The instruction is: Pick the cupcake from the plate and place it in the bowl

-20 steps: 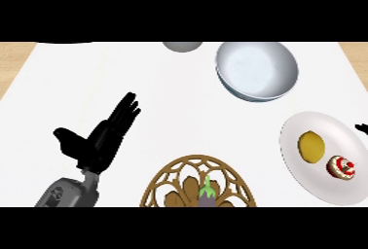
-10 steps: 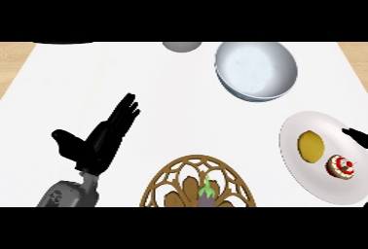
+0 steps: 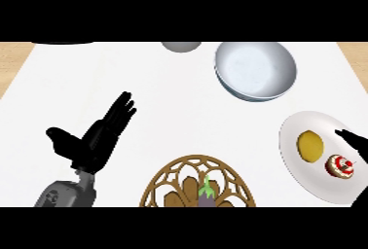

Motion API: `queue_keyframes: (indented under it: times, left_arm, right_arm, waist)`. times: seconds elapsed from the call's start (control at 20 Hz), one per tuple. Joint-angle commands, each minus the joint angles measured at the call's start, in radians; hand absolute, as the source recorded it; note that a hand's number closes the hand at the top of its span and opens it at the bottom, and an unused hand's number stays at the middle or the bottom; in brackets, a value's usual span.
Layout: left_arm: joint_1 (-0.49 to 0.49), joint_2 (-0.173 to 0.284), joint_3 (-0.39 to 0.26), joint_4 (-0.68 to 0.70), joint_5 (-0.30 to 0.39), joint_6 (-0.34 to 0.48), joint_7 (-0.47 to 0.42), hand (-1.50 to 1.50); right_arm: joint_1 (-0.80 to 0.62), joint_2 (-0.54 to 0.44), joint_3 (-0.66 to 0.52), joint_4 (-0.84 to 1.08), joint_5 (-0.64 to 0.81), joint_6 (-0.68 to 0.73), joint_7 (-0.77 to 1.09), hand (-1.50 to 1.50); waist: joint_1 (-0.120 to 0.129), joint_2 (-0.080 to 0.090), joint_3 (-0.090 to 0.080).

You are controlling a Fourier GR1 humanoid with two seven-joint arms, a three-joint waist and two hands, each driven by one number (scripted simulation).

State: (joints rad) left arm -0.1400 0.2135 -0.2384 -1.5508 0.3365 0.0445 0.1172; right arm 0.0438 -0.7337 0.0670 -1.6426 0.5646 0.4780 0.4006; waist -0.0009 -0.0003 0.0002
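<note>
At the right edge of the white counter lies a white plate, and on it sits the cupcake, topped with white frosting and something red, with a flat yellow round item just beside it to the left. The right hand shows only as a dark shape coming in over the plate's right side, just above the cupcake and not visibly holding it; whether its fingers are spread or curled cannot be told. Well apart, toward the far side of the counter, stands the grey-white bowl, holding nothing that can be seen, with a small grey round object to its left at the far edge. The left hand rests at the lower left with fingers straight and thumb spread, holding nothing. At the near edge lies a brown openwork basket with a small purple and green eggplant in it.
</note>
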Motion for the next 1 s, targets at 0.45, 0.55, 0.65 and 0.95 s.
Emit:
queue_keyframes:
  times: [0.45,0.55,0.65,0.95]
  left_arm:
    - [0.030,-0.093,0.005,0.018,-0.118,-0.027,-0.033,0.00]
    - [0.035,-0.068,0.041,-0.031,-0.082,-0.047,0.047,0.00]
    - [-0.087,-0.084,0.097,0.096,-0.069,-0.067,0.022,0.00]
    - [0.026,-0.097,0.068,-0.015,-0.117,-0.076,0.026,0.00]
  right_arm:
    - [-0.017,0.116,-0.057,0.184,0.194,-0.081,-0.168,-1.50]
    - [-0.073,0.141,-0.061,0.271,0.216,-0.088,-0.184,-1.50]
    - [-0.063,0.159,-0.054,0.270,0.242,-0.114,-0.190,-1.50]
    - [-0.069,0.167,-0.130,0.244,0.214,-0.077,-0.258,1.50]
  waist:
    - [0.000,0.000,0.000]
    - [0.003,0.000,0.000]
    - [-0.001,0.001,0.000]
    - [0.000,0.000,0.000]
